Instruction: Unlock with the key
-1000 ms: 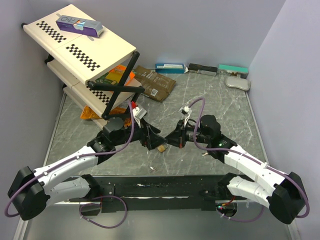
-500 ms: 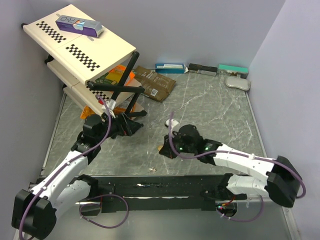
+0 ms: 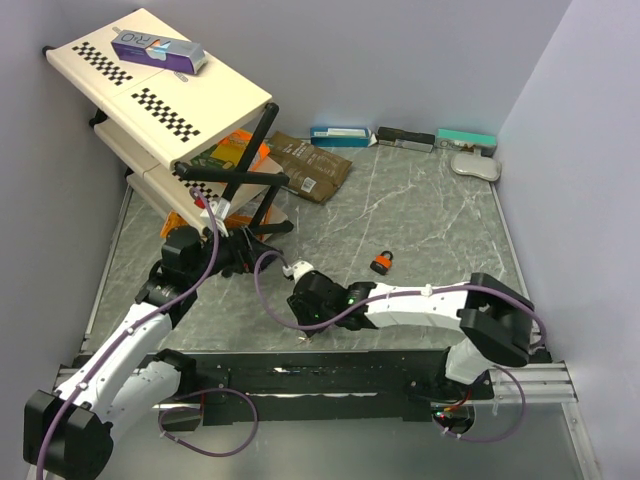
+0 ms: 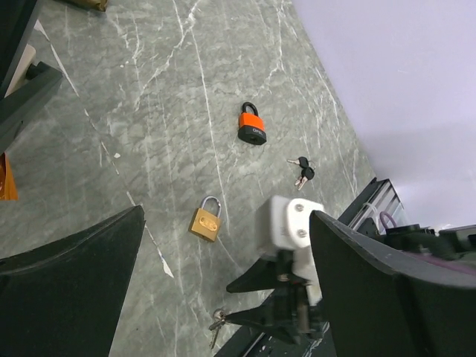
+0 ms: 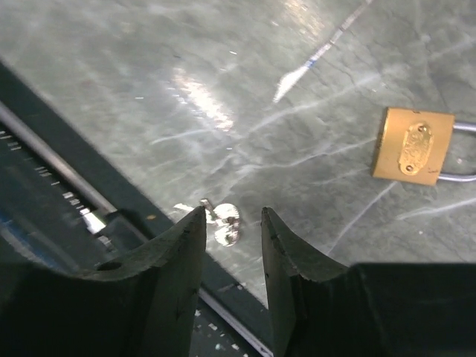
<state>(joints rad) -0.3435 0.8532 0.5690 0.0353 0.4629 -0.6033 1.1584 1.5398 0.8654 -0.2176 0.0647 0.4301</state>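
Silver keys (image 5: 223, 219) lie flat on the bench (image 3: 430, 210) at its near edge, right beside the dark mounting rail (image 3: 300, 372). The right hand (image 5: 233, 223) hangs directly above them. In the right wrist view the keys show through the gap between its two fingers (image 5: 175, 260), and we cannot tell whether the fingers touch them. The fingers stand partly spread and pinch nothing.

The brass padlock (image 5: 413, 155) rests flat on the bench, near the keys but not touching them. In the left wrist view its shackle looks seated in the body (image 4: 207, 222). We cannot see this lock from the top view, where the right arm (image 3: 420, 300) reaches across the bench toward the left and covers that spot.

The left hand (image 4: 227, 214) is spread wide and holds nothing. It sits at the left side of the bench (image 3: 262, 248), close to the foot of the slanted shelf rack (image 3: 160, 95), and faces the locks from a distance.

Two further items lie on the open bench — an orange padlock (image 3: 381, 263) with a black shackle, and a pair of black-headed keys (image 4: 302, 171) near it. Both are well apart from either hand.

A small box (image 3: 158, 49) lies on top of the rack. Flat packets (image 3: 310, 165) lie behind it, and boxes (image 3: 405, 138) line the rear wall.
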